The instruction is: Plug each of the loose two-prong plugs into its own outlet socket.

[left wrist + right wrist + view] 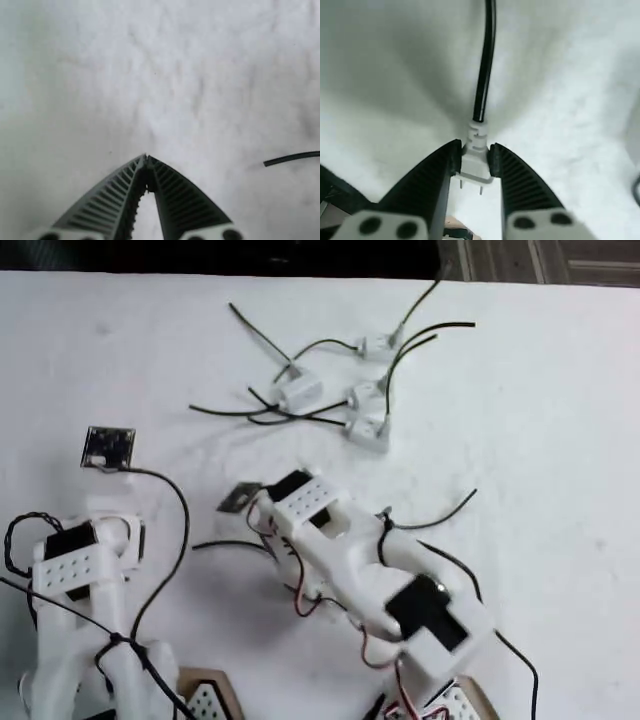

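White table (540,430); right pincer (474,146) grips plug (475,167); left pincer (146,160) tips together.

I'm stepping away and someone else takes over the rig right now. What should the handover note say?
Left gripper: shut, empty, over the table.
Right gripper: shut on a two-prong plug, prongs toward the gripper's base, black cord leading away.
Other white connectors lie bunched at the table's far side, apart from both arms.
Done: one plug gripped.
Left: plug it in, then the rest. Whether any are already mated I cannot tell.
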Controlling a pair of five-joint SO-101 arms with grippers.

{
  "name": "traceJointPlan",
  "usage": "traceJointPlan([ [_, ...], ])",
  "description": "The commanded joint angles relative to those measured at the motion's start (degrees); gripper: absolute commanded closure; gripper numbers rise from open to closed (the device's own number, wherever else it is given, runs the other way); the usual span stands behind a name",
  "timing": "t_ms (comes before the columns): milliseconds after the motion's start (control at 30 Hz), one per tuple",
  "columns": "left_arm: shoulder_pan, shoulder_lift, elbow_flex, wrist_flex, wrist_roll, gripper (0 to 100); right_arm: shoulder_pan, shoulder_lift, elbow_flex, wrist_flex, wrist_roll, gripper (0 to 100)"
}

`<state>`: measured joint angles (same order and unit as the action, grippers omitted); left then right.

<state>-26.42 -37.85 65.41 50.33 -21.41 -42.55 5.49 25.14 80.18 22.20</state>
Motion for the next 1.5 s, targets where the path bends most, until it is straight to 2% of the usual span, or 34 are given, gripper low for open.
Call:
traceJointPlan([
  [0,-0.40,-1.63,-0.79,-0.70,-0.35,98,0.66,-11.74,-0.35,2.15,-0.44,98.1],
  [233,-0.13,-7.96,-2.02,2.90,-0.09,98,2.24,-29.93,-0.35,2.51,-4.84,98.1],
  [567,0.84,-32.13,-0.53,8.62,2.29,98,5.58,-46.02,-0.26,2.33,-8.62,98.1],
  [733,7.69,-40.57,6.77,6.24,2.29,97,7.96,-47.52,0.88,1.27,-8.70,98.1],
  [833,12.00,-43.82,11.52,2.73,2.29,97,9.45,-48.57,4.22,-1.36,-12.13,98.1],
  [1067,19.38,-45.58,13.36,-0.70,2.11,97,3.56,-58.42,11.16,-2.33,-14.24,98.1],
  [1167,24.04,-45.58,13.36,-0.44,1.93,97,1.54,-62.64,15.91,-5.58,-18.11,98.1],
  [1267,27.30,-45.58,13.63,-0.44,1.93,97,0.04,-65.27,23.03,-10.86,-18.64,98.1],
  [1367,26.86,-45.58,13.63,-0.26,1.93,97,0.22,-65.36,30.42,-17.36,-18.55,98.1],
  [1467,23.16,-45.58,13.27,1.32,2.11,97,2.86,-63.52,36.57,-24.22,-18.46,98.1],
])
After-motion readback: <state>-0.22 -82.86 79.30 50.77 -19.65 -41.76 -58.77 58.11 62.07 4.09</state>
